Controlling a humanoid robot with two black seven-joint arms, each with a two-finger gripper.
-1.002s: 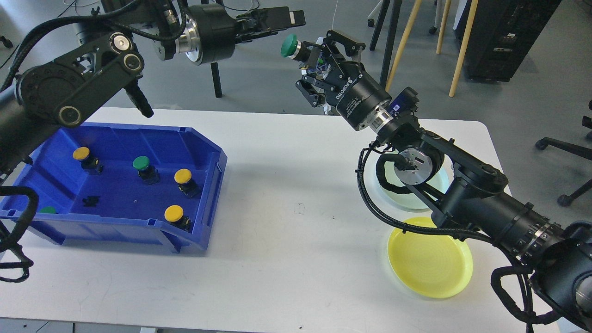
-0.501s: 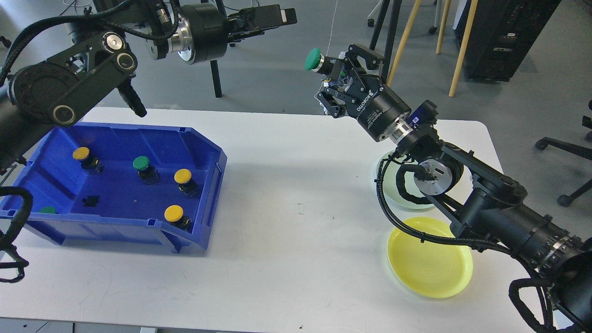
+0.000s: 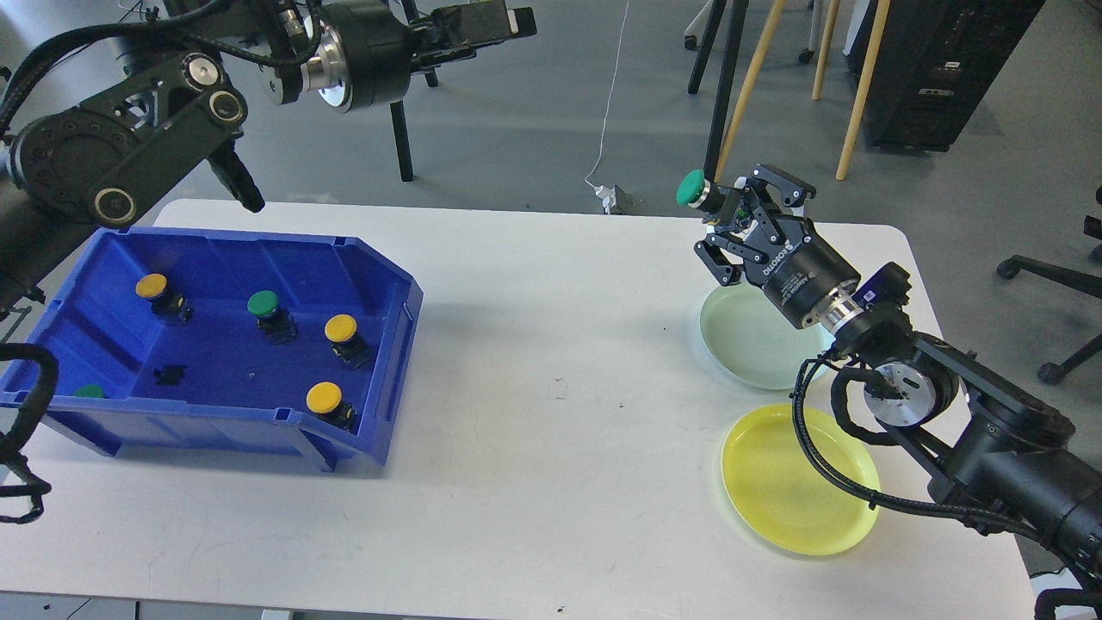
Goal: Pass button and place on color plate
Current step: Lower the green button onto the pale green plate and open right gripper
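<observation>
My right gripper is shut on a green-capped button and holds it in the air above the table's far right side, just beyond the pale green plate. The yellow plate lies in front of that, near the table's front right. My left gripper is raised high at the top centre, away from the table, with nothing between its fingers; I cannot tell how far it is open. The blue bin on the left holds three yellow buttons and a green button.
A second green cap shows at the bin's near left corner and a small black part lies on its floor. My right arm crosses above both plates. Chair and stool legs stand beyond the table's far edge.
My right gripper has carried the green button right and down, from high at the centre to just above the pale green plate. My left gripper has moved slightly left.
</observation>
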